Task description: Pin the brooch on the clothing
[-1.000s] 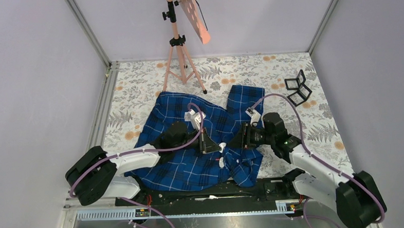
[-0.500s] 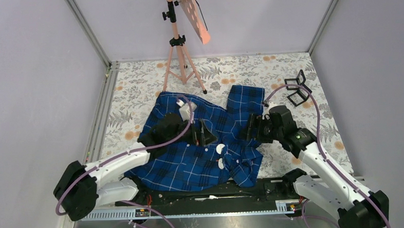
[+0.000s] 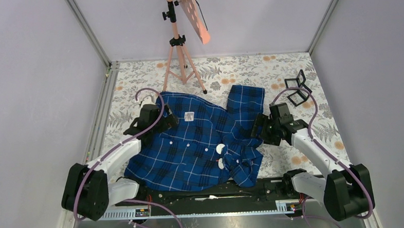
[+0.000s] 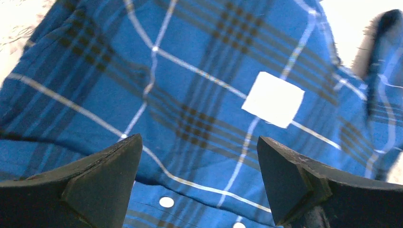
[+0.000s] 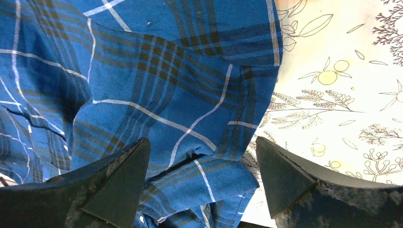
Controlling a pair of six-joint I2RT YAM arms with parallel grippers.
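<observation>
On the floral table (image 3: 239, 71), the rumpled blue plaid shirt (image 3: 202, 155) is lying front up, the left gripper (image 4: 199, 148) and right gripper (image 5: 202, 148) gaping empty at its sides.

Shirt (image 3: 201, 145) spread on table (image 3: 239, 71) centre, tripod stand (image 3: 176, 41) behind it, frames (image 3: 297, 88) beyond its right side

No legible text, brand, number or sign in any view. The white square on the plaid shirt (image 3: 191, 160) shows in the left wrist view as a plain white patch, no print discernible. In the top view it is too small to resolve.
</observation>
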